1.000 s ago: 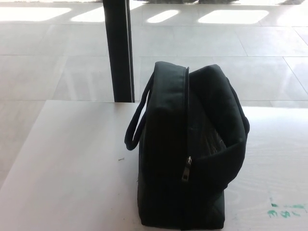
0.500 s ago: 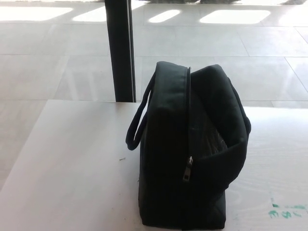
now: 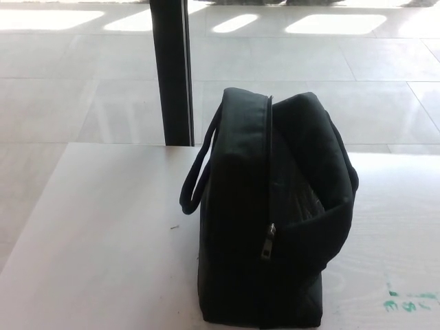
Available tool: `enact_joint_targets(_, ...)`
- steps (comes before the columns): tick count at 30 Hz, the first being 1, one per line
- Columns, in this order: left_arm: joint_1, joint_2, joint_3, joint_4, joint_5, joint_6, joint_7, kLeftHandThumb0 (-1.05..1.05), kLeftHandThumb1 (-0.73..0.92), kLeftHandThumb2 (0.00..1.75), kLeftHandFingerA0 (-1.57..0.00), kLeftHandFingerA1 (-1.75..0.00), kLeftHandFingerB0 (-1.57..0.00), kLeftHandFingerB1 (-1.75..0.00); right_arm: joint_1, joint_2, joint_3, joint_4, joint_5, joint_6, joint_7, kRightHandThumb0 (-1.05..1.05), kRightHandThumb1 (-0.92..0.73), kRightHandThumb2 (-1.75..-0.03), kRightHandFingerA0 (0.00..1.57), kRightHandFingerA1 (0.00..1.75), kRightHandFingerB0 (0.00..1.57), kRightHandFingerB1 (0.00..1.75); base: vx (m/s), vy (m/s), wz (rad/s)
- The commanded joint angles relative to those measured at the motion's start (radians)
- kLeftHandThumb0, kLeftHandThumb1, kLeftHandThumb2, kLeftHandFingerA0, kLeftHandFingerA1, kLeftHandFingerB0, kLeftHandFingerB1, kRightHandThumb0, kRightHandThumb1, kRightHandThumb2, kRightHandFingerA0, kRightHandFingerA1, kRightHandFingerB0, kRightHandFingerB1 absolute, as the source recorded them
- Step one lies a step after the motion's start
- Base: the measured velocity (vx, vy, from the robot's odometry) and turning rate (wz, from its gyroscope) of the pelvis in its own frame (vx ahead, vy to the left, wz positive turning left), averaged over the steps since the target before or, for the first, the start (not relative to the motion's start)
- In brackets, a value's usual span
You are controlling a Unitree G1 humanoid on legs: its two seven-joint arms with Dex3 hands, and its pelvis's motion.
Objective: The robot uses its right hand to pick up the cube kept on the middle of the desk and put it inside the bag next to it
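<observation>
The head view shows neither of the robot's hands nor any part of its arms, so the state of the fingers and the pose of either arm cannot be told. The cube is not visible anywhere on the bare parts of the desk (image 3: 96,234); whether it lies inside the bag or behind it cannot be told, since the opening shows only dark lining.

The black bag (image 3: 265,213) stands upright on the white desk, right of centre, its bottom edge nearly at the lower border of the picture. A zip (image 3: 268,240) runs down its near end, with the metal pull hanging about two-thirds of the way down. The right half of the bag sags open toward the right. A looped handle (image 3: 196,182) hangs off the left side.

Green marks (image 3: 405,301) sit on the desk near the lower right corner. A dark vertical post (image 3: 172,69) rises behind the desk's far edge, against a pale tiled floor (image 3: 69,82).
</observation>
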Motion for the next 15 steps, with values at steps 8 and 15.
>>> enact_joint_targets(8, 0.007, 0.006, 0.003, 0.006, -0.008, -0.001, 0.006, -1.05, 0.52, 0.95, -0.43, -1.52, -0.32, -1.48, 0.082, 0.008, 0.006, -0.188, 0.023, 0.121, -0.021, -0.57, -0.72, -0.61, 0.41, 0.69, 0.25, 0.53, 0.0, 0.0, 0.0)
enact_joint_targets(15, 0.007, 0.007, 0.0, -0.011, -0.008, 0.003, 0.0, -1.05, 0.53, 0.94, -0.39, -1.51, -0.32, -1.43, 0.087, 0.012, 0.004, -0.211, 0.027, 0.14, -0.02, -0.57, -0.72, -0.61, 0.4, 0.68, 0.26, 0.54, 0.0, 0.0, 0.0)
